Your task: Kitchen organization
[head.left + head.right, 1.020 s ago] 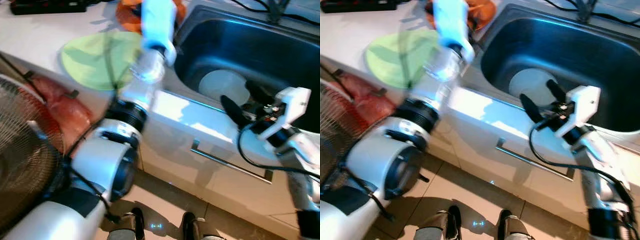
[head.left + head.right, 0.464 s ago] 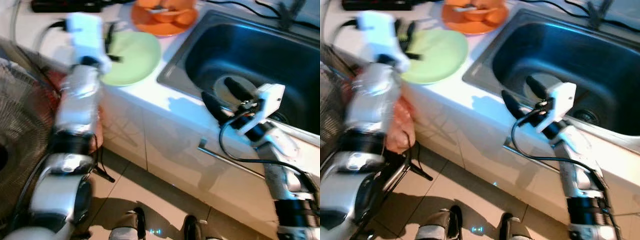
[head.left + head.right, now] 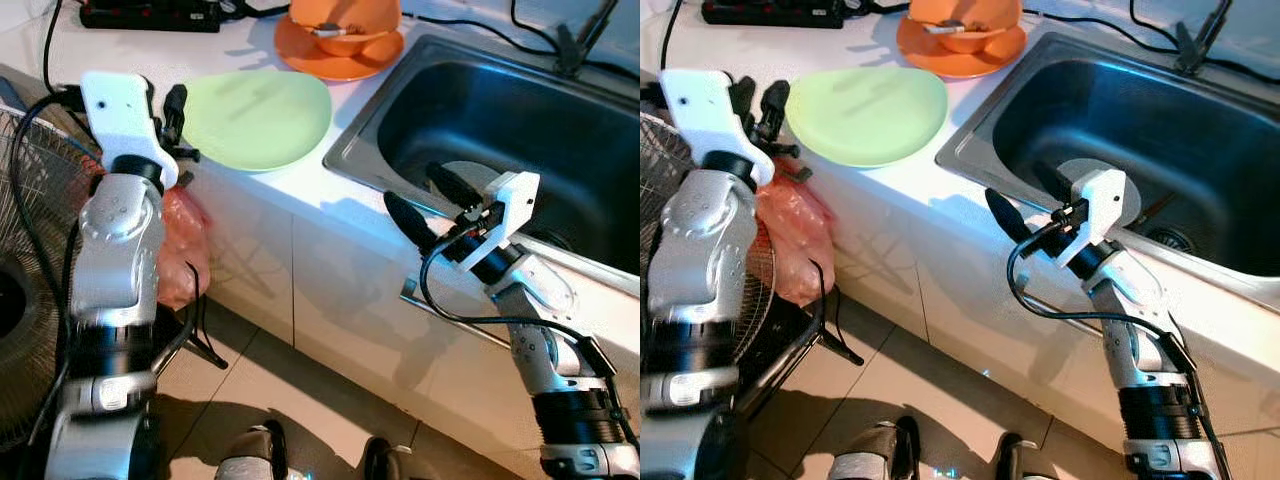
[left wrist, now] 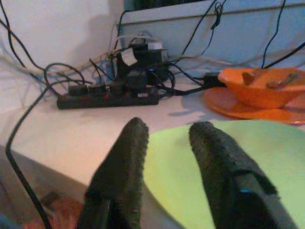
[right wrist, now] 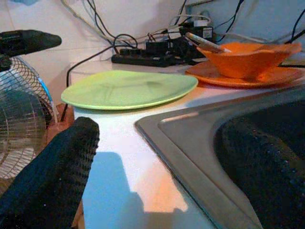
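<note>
A light green plate (image 3: 258,118) lies on the white counter, near its front edge. Behind it an orange bowl (image 3: 345,15) with a utensil in it stands on an orange plate (image 3: 340,62). My left gripper (image 3: 758,103) is at the counter's left edge, just left of the green plate, open with a narrow gap and holding nothing; the left wrist view has its fingertips (image 4: 136,131) right before the plate's rim. My right gripper (image 3: 412,186) hovers wide open over the front left rim of the steel sink (image 3: 360,150). A white plate (image 3: 1130,195) lies in the sink, partly hidden.
A black power strip (image 3: 150,14) with tangled cables lies at the back of the counter. A wire fan (image 3: 30,300) and a reddish plastic bag (image 3: 182,250) stand left of the cabinet. A metal cabinet handle (image 3: 455,322) juts out below the sink.
My left arm swung from over the orange dish back and left to the counter's edge beside the green plate. The right gripper stays open at the sink rim. The camera shifted.
</note>
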Available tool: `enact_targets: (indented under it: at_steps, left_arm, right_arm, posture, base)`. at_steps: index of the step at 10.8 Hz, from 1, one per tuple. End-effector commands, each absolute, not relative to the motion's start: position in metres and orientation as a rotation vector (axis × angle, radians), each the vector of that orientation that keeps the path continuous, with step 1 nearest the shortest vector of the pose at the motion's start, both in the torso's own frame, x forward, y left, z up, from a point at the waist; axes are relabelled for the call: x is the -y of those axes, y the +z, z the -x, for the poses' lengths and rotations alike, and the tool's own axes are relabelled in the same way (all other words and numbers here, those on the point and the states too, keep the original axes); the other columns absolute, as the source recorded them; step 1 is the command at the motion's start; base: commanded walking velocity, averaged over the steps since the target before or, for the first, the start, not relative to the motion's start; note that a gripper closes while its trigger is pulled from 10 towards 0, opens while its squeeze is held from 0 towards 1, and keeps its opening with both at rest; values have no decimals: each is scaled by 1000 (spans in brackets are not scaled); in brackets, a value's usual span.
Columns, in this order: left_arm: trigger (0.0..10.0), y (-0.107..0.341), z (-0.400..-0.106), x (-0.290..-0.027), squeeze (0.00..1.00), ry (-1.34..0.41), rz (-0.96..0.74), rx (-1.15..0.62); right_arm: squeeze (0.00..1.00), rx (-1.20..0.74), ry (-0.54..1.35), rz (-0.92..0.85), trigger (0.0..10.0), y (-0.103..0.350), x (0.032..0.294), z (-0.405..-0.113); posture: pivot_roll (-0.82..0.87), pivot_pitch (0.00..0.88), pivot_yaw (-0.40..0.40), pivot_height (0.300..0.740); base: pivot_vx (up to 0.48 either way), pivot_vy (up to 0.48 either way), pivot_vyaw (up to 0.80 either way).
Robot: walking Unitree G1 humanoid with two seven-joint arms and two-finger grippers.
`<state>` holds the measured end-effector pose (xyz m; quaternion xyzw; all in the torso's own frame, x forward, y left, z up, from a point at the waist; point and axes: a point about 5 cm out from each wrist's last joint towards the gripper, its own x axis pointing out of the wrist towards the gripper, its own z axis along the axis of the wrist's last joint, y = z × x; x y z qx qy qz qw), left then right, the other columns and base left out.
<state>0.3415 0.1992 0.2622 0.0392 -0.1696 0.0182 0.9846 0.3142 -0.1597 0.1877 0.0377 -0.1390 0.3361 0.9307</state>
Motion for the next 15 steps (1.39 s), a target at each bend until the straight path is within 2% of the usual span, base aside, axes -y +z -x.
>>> enact_targets:
  at_steps: [1,10,11,15]
  left_arm:
    - [10000,263,-337,-198,1000,33,-55,342]
    - [10000,229,-326,-196,1000,18,194,251]
    - [10000,225,-326,-192,0,-6,222,236]
    - [10000,205,-330,-188,0,-34,388,173]
  right_arm:
    - [0,290,696,-74,10000,187,161,-314]
    - [0,279,701,-81,10000,183,161,-315]
    - [0,278,704,-80,10000,183,161,-315]
    - [0,278,714,-67,10000,184,161,-314]
  posture:
    - [79,157,-30,740]
    - [78,178,-37,740]
    - [77,177,-38,740]
    - [64,163,-37,740]
  base:
    - [0,0,0]
    - [0,0,0]
    - [0,0,0]
    - [0,0,0]
